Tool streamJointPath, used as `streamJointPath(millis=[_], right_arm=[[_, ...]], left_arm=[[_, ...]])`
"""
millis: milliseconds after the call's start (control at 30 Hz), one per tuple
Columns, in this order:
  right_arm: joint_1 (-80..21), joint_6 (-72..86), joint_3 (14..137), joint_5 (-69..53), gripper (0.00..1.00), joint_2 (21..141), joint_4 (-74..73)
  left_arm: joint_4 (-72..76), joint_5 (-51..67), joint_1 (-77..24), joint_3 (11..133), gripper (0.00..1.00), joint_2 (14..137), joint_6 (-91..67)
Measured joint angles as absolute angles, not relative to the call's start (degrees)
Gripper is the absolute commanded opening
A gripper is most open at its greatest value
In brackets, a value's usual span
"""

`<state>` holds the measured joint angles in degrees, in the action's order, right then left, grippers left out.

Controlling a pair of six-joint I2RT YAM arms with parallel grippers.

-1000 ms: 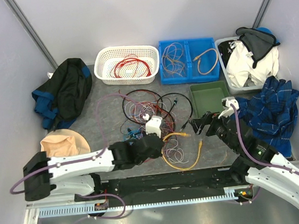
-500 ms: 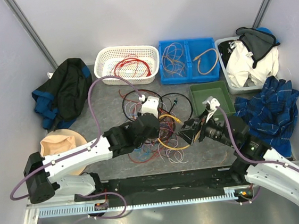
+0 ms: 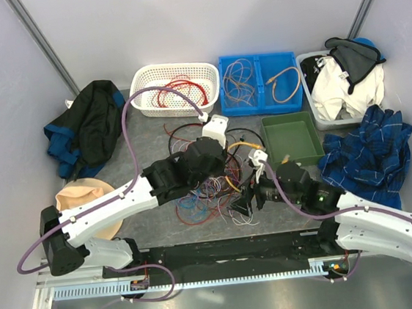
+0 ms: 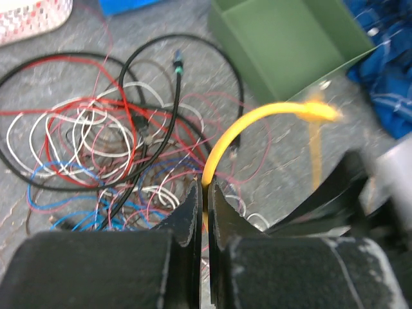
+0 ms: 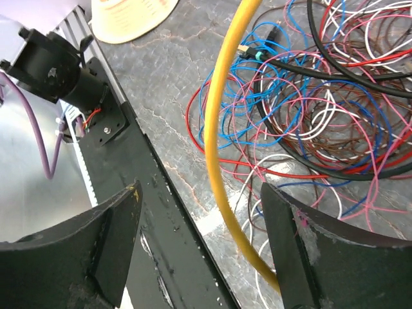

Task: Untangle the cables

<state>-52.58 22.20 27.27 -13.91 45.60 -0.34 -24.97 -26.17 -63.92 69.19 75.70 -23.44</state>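
We see the left arm (image 3: 122,200) reaching from the lower left up to the centre of the top view. Its left gripper (image 4: 205,196) is over the cables (image 3: 196,200) tangled on the counter (image 3: 145,131), jaws pressed together on the yellow cable (image 4: 257,116), which arches toward the green bin (image 4: 283,38). The right arm (image 3: 367,215) stretches low from the lower right toward the centre, and the right gripper (image 5: 199,193) has its jaws spread wide with that yellow cable running between them.
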Motion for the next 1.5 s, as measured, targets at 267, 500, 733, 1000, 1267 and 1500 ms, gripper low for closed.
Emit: streamJointPath(millis=[267,500,733,1000,1267,1500], right_arm=[[-55.75,21.43,26.59,-7.05,0.07,46.44,2.59],[-56.14,22.28,29.32,3.27,0.00,42.13,-1.50],[-51.75,24.67,46.44,19.97,0.00,54.35,-9.65],[-29.85,30.81,68.99,22.68,0.00,74.08,-10.85],[-22.85,25.74,95.18,30.35,0.00,99.33,-9.19],[-21.04,15.40,115.63,40.16,0.00,119.70,-10.90]], left_arm=[[-25.21,-25.50,-63.92,70.76,0.02,75.81,-22.22],[-26.30,-27.31,-61.25,70.28,0.93,75.26,-23.53],[-27.22,-31.07,-59.75,58.39,0.98,63.59,-31.18],[-25.87,-29.93,-59.75,45.67,0.91,47.77,-35.83],[-25.21,-25.26,-59.75,38.09,0.89,38.35,-38.06],[-25.52,-24.86,-59.75,37.10,0.89,34.06,-38.20]])
